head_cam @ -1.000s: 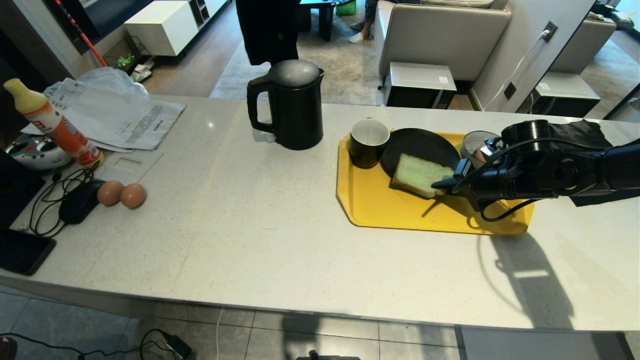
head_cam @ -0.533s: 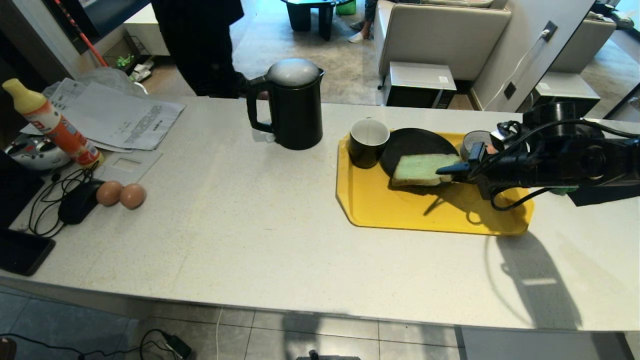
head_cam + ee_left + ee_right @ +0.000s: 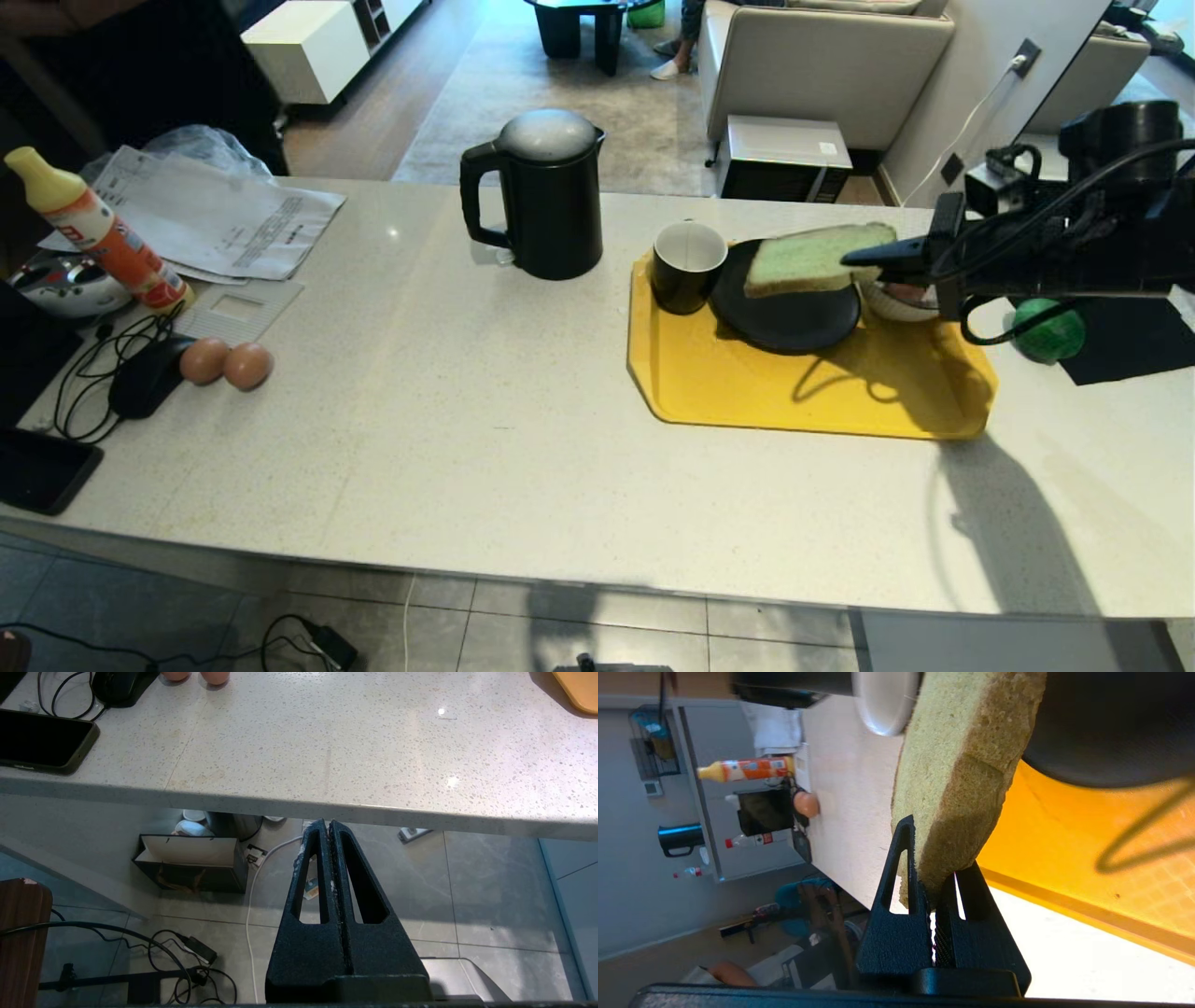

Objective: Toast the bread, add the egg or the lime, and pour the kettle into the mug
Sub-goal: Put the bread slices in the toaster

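The right end effector (image 3: 864, 259) is clamped on 1 edge of the bread (image 3: 808, 259), and the slice now hangs clear in the air above the plate (image 3: 784, 322), roughly level, where a second ago it lay on that plate. The arm has risen and swung up with it, so the plate is bare and the lime (image 3: 1046, 331), hidden behind the arm before, shows just off the tray's right edge beside a black cloth (image 3: 1125, 341). In the right wrist view the fingers (image 3: 896, 877) pinch the crust corner only, so the grip looks thin and the slice could sag or slip on a fast move. That lift suggests the toasting step is under way, though no toaster shows in these pictures, so where the bread is bound cannot be told. The mug (image 3: 688, 266) stands on the tray's far left corner, touching the plate's rim, and the kettle (image 3: 541, 196) sits on the desk (image 3: 523, 448) left of the tray, upright and untouched; 2 eggs (image 3: 227, 363) lie well to the tray's left. The left end effector (image 3: 329, 830) hangs shut and empty beyond the desk's near edge, parked. A dark-clothed person (image 3: 140, 75) has moved to the far left behind the desk.
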